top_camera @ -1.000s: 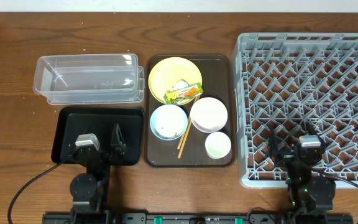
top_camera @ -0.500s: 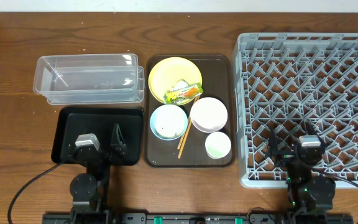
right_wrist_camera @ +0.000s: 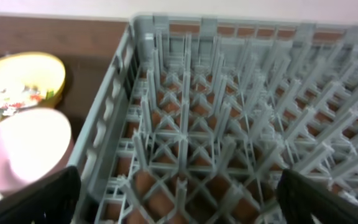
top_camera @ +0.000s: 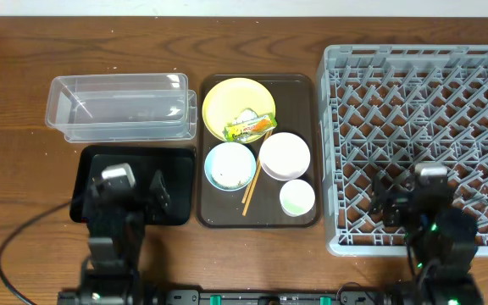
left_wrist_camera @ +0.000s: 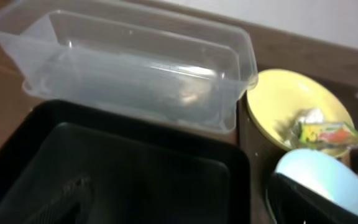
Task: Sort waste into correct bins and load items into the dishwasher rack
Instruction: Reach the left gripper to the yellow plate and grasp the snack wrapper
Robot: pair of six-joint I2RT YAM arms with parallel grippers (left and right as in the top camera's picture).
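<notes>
A clear tub (top_camera: 119, 108) with thin see-through walls and a flat rim is set at the back left of the wooden surface (top_camera: 15, 169). Just in front of it a glossy black tray (top_camera: 90, 165), shallow and rectangular, is placed. Nothing is seen in either of them.

Beside both, a dark brown tray (top_camera: 302, 93) is found. On its far part a round yellow plate (top_camera: 225, 97) is laid, and on the plate a crinkled green-and-orange wrapper (top_camera: 250, 125) is seen, with a small white scrap (left_wrist_camera: 312, 115) touching it. Nearer, a light blue bowl (top_camera: 230, 165) and a white bowl (top_camera: 285, 155) are set side by side. Some pale specks are noticed in the blue bowl, but they are too small to be told. Two wooden chopsticks (top_camera: 249, 193) are leaned from the yellow plate down to the brown tray, close together. A small white cup (top_camera: 296, 198), pale green inside, is stood upright in front of the white bowl.

At the right the large grey rack (top_camera: 422, 102) is placed; its lattice of pegs is seen with nothing in it.

The left pincer (top_camera: 135, 188) is held over the black tray, spread apart and with nothing gripped; one finger is hard to see against the black. The right pincer (right_wrist_camera: 179, 186) is held over the near part of the rack, its fingers (right_wrist_camera: 30, 199) set wide apart, and nothing is held.
</notes>
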